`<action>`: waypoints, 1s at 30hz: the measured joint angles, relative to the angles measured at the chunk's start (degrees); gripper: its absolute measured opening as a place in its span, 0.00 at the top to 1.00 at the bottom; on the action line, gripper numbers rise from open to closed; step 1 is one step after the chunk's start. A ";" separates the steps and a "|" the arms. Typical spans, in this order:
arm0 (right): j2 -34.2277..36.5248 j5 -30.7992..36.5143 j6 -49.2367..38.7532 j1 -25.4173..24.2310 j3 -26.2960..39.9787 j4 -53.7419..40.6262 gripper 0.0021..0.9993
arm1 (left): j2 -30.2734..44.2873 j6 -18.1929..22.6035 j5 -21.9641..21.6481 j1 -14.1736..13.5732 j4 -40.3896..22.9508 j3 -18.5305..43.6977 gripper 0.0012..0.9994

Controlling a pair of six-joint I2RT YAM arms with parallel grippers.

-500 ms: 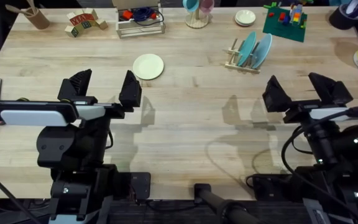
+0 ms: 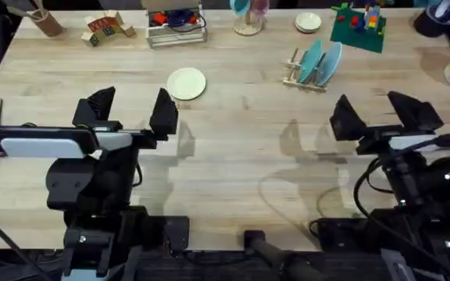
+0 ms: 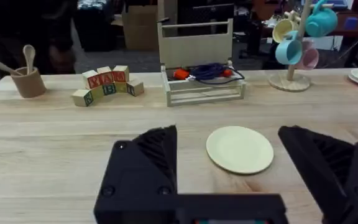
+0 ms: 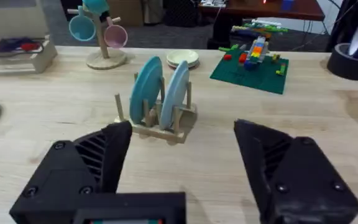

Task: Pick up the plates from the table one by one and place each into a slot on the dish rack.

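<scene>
A pale cream-yellow plate [image 2: 186, 83] lies flat on the wooden table [image 2: 233, 164], also seen as the plate [image 3: 239, 149] just beyond my left gripper [image 3: 229, 165]. My left gripper [image 2: 132, 108] is open and empty, a short way in front of that plate. The small wooden dish rack [image 2: 309, 72] stands at the right middle with two teal-blue plates upright in its slots; the rack [image 4: 159, 127] sits ahead of my right gripper [image 4: 182, 155]. My right gripper [image 2: 379, 111] is open and empty.
Along the far edge stand a cup with wooden utensils [image 2: 44, 20], letter blocks [image 2: 105, 30], a wooden crate [image 2: 176, 28], a mug tree [image 2: 248, 17], a stack of small plates [image 2: 308, 23] and a green brick baseplate [image 2: 358, 28].
The whole overhead view is unchanged; things at the back sit in the same places in the frame. Both grippers stay in place.
</scene>
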 joint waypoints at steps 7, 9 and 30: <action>0.00 0.00 0.00 0.00 0.00 0.00 0.00 | 0.00 0.00 0.00 0.00 0.00 -0.01 0.01; 0.00 0.00 0.00 0.00 0.00 0.04 0.00 | 0.00 -0.01 0.00 0.02 0.02 -0.01 0.01; 0.09 -0.83 -2.26 0.00 17.11 -20.92 0.00 | 0.00 0.36 1.42 0.00 -13.79 14.46 0.01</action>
